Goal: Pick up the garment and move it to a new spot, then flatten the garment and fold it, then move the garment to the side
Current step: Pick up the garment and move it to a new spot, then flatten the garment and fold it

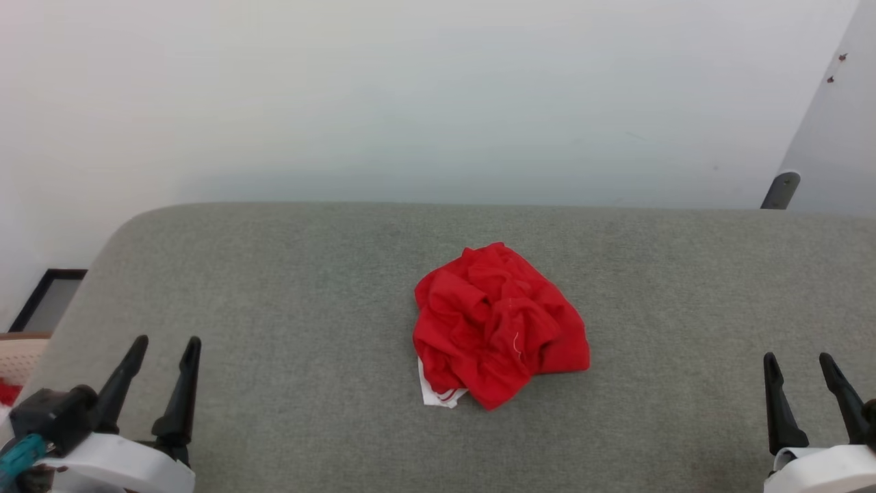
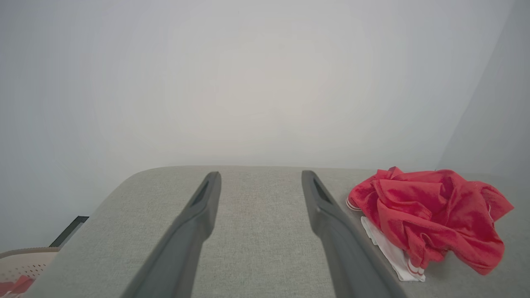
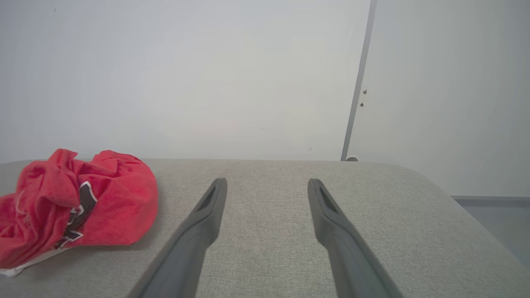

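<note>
Head view: the grey cloth-covered desk [image 1: 274, 287] takes up the lower half, running back to a plain pale wall, and most of its surface is bare, which should leave room to spread cloth out later. The garment [image 1: 496, 322] sits near the middle of it as a crumpled red heap, bunched on itself, so neither its outline nor its front can be read. By the look of it, no step of the task has begun. The left gripper [image 1: 168, 340] waits at the near left edge and the right gripper [image 1: 798, 357] at the near right. Each has its two dark fingers spread apart and holds nothing, and both are well away from the heap, probably parked so either arm can reach in. A beige basket [image 1: 20, 352] peeks past the desk's left corner. A white striped sleeve [image 1: 438, 392] pokes out under the heap's near side. In the right wrist view a scrap of black print [image 3: 80, 207] shows among the folds.
</note>
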You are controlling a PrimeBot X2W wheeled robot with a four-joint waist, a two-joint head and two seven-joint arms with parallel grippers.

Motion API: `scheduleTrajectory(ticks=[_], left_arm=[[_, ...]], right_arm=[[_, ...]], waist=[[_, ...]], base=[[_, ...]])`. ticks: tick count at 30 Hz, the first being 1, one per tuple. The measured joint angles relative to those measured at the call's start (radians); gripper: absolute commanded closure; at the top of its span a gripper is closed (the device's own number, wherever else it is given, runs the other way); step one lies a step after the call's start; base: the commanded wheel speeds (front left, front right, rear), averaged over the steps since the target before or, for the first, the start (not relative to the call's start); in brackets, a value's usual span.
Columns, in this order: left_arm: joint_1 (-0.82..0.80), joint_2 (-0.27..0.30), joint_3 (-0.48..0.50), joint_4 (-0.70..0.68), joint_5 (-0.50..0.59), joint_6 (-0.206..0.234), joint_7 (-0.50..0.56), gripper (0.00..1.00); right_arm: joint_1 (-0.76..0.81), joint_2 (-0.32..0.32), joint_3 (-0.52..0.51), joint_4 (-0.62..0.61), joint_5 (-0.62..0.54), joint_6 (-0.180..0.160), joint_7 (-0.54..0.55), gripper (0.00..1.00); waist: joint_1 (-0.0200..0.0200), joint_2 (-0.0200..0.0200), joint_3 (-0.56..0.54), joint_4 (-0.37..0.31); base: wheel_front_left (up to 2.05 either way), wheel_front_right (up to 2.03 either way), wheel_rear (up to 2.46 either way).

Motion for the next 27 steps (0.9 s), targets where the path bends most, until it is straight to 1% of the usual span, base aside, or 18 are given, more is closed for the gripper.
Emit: scheduleTrajectory(ticks=[4,11,19,23,27], left_arm=[[0.002,-0.001,0.005,0.007,0.0,-0.008,-0.005,0.0],[0.0,-0.005,0.009,0.01,-0.005,-0.008,-0.008,0.0],[-0.002,-0.026,0.031,0.0,-0.024,0.03,-0.009,0.0],[0.003,-0.04,0.039,-0.01,-0.022,0.054,-0.011,0.0],[0.014,-0.06,0.05,-0.02,-0.018,0.066,-0.013,0.0]], right_arm=[[0.014,0.007,0.002,-0.002,-0.002,0.0,-0.002,0.0],[0.014,0.004,0.02,-0.005,0.006,0.0,0.015,0.0],[-0.013,-0.014,0.081,-0.008,0.024,0.0,0.064,0.0],[-0.04,-0.044,0.125,-0.008,0.038,0.0,0.104,0.0],[-0.078,-0.055,0.155,-0.006,0.062,0.0,0.144,0.0]], waist=[[0.0,0.0,-0.002,0.006],[0.0,0.0,0.003,0.014],[0.0,0.0,0.013,0.049],[0.0,0.0,0.02,0.078],[0.0,0.0,0.028,0.116]], base=[[0.0,0.0,0.0],[0.0,0.0,0.0],[0.0,0.0,0.0],[0.0,0.0,0.0],[0.0,0.0,0.0]])
